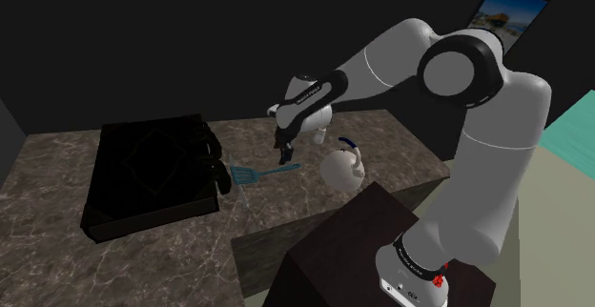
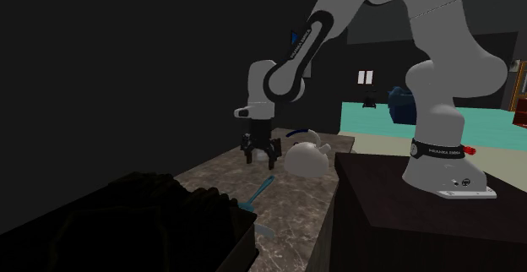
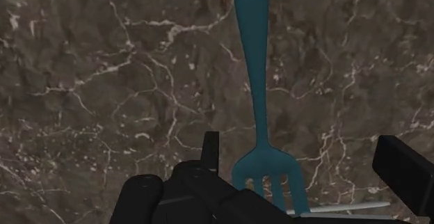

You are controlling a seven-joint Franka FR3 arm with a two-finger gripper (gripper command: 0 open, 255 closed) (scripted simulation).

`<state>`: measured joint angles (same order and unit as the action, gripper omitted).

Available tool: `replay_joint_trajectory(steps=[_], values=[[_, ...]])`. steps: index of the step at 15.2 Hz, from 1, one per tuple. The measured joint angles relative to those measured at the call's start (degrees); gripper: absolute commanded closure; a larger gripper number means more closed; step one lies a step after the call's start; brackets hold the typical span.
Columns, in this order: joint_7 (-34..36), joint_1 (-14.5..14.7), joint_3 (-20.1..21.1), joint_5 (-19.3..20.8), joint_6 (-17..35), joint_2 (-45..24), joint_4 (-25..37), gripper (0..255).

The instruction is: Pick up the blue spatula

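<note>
Beside a black cooktop (image 1: 143, 176), the blue spatula (image 1: 265, 173) lies flat on the veined surface (image 1: 57, 248), beneath the tool (image 1: 283, 155), fingers wide and straddling its head untouched; lowering straight, then squeezing the neck, looks safest. White kettle (image 1: 341, 167) at three o'clock.
</note>
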<state>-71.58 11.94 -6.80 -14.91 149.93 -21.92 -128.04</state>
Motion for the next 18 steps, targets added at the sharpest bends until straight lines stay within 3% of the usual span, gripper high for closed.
replay_joint_trajectory(steps=[4,12,13,18], values=[[-5.77,-1.34,2.71,-0.58,1.81,-7.75,4.69,0],[-7.92,-2.30,4.51,-1.63,5.64,-15.04,7.91,0],[-7.94,-2.33,4.57,-1.67,5.77,-15.44,8.17,255],[-7.89,-2.38,4.45,-1.63,5.89,-15.54,8.79,255]])
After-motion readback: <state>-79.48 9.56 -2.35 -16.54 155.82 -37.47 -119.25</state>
